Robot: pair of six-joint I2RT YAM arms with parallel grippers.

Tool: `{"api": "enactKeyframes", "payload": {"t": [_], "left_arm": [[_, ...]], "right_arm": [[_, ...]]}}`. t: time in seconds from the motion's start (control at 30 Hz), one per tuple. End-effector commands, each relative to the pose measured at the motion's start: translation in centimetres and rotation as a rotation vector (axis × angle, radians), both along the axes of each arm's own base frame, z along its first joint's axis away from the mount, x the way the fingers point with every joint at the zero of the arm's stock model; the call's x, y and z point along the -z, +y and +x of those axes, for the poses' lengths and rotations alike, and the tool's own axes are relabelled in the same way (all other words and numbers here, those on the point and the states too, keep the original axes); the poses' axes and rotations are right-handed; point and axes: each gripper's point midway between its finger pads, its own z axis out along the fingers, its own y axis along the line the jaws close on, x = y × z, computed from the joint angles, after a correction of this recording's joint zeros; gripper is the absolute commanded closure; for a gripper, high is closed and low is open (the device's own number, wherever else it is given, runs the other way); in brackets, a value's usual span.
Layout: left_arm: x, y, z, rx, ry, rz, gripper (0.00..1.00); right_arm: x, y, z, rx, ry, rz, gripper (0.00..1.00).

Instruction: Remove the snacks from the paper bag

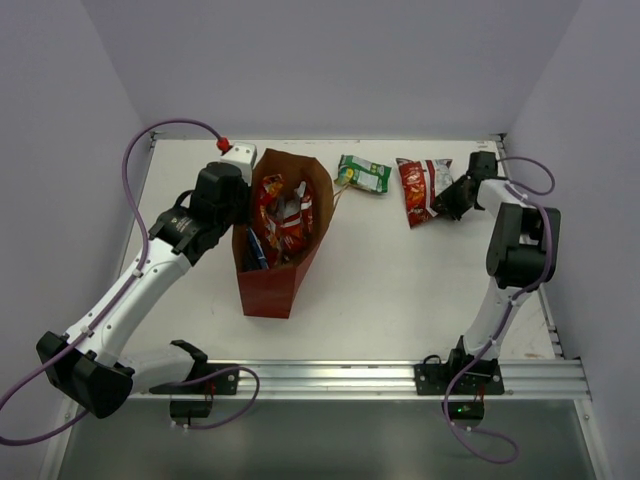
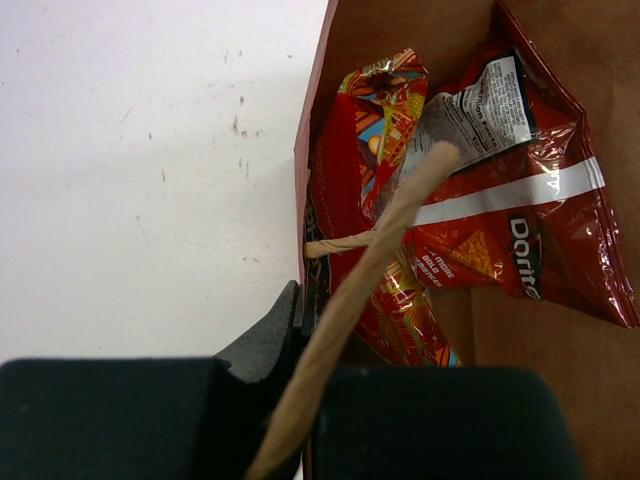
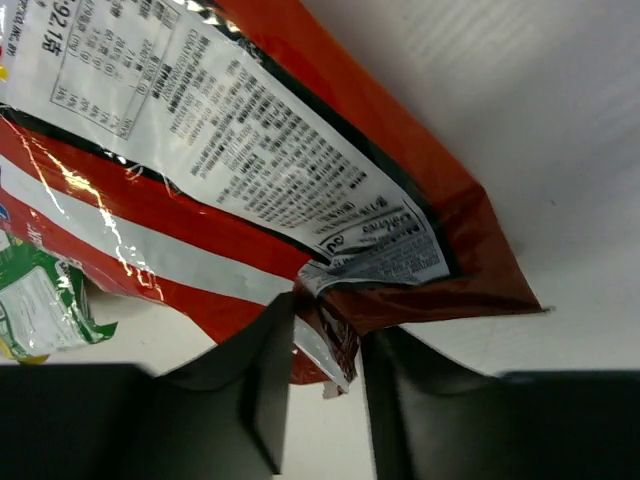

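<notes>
The reddish-brown paper bag [image 1: 272, 268] stands open left of centre. My left gripper [image 1: 238, 212] is shut on its left rim [image 2: 303, 200], one finger outside and one inside, and a twisted handle [image 2: 385, 240] lies across it. Inside the bag are a red Doritos bag [image 2: 520, 220], another red-orange packet [image 2: 385, 100] and a blue one [image 1: 256, 250]. The green-white packet [image 1: 363, 174] and a red chip bag [image 1: 414, 190] lie on the table at the back right. My right gripper [image 1: 448, 197] is open, and the red bag's crimped corner [image 3: 335, 330] sits loosely between its fingers.
A white block with a red fitting is part of my left arm. White walls enclose the table on three sides. A metal rail [image 1: 350, 378] runs along the front edge. The green packet's edge shows in the right wrist view [image 3: 40, 300].
</notes>
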Motion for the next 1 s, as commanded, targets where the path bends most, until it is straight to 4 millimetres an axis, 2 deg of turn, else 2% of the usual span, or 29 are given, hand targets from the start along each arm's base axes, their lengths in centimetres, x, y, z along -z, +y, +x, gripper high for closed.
{"api": "enactKeyframes", "payload": {"t": [0.0,0.03,0.1,0.17,0.2,0.27,0.3,0.4,0.43,0.5,0.53,0.57,0.6,0.63,0.7,0.83,0.9,0.97], "left_arm": [[-5.2,-1.1,1.5,0.03,-0.166,-0.066,1.0],[-5.3,-1.2,1.5,0.034,-0.167,-0.066,1.0],[-5.2,-1.2,1.5,0.037,-0.167,-0.064,1.0],[-5.4,-1.3,1.6,0.041,-0.172,-0.068,1.0],[-5.4,-1.3,1.6,0.041,-0.173,-0.067,1.0],[-5.6,-1.3,1.7,0.043,-0.176,-0.068,1.0],[-5.8,-1.4,1.7,0.047,-0.182,-0.067,1.0],[-5.9,-1.4,1.8,0.05,-0.186,-0.06,1.0],[-6.0,-1.3,1.8,0.048,-0.189,-0.059,1.0],[-6.2,-1.4,1.9,0.051,-0.192,-0.059,1.0],[-6.2,-1.5,1.9,0.054,-0.192,-0.058,1.0],[-6.2,-1.5,2.0,0.055,-0.192,-0.057,1.0],[-6.1,-1.6,1.9,0.06,-0.19,-0.058,1.0],[-6.2,-1.6,1.9,0.062,-0.191,-0.06,1.0],[-6.3,-1.7,2.0,0.062,-0.191,-0.063,1.0],[-6.7,-1.9,1.9,0.071,-0.198,-0.069,1.0],[-6.8,-1.9,2.0,0.072,-0.201,-0.069,1.0],[-6.9,-1.9,2.0,0.073,-0.203,-0.07,1.0]], "right_arm": [[-3.9,-1.5,-1.7,0.026,-0.006,-0.092,0.6],[-4.3,-2.0,-2.2,0.036,-0.001,-0.125,0.43],[-6.9,-2.4,-3.0,0.036,-0.034,-0.166,0.28],[-9.2,-2.6,-3.4,0.021,-0.076,-0.197,0.18],[-11.8,-2.4,-3.8,0.01,-0.131,-0.213,0.17],[-15.0,-1.5,-3.9,-0.046,-0.209,-0.252,0.14],[-17.5,-0.9,-4.4,-0.072,-0.266,-0.272,0.13],[-22.4,2.8,-5.0,-0.223,-0.39,-0.327,0.12],[-25.3,5.9,-5.8,-0.306,-0.472,-0.334,0.13],[-28.1,9.0,-6.9,-0.421,-0.568,-0.363,0.14],[-30.4,12.1,-8.2,-0.503,-0.648,-0.35,0.14],[-31.7,13.8,-8.9,-0.567,-0.705,-0.346,0.15],[-32.8,17.0,-10.4,-0.681,-0.769,-0.284,0.15],[-34.1,18.2,-11.5,-0.732,-0.823,-0.262,0.15],[-35.5,21.6,-13.4,-0.85,-0.899,-0.221,0.15],[-37.7,26.7,-16.8,-1.024,-0.984,-0.165,0.17],[-37.3,28.9,-17.6,-1.078,-0.973,-0.13,0.18],[-37.4,31.6,-19.2,-1.132,-0.965,-0.071,0.19]]}}
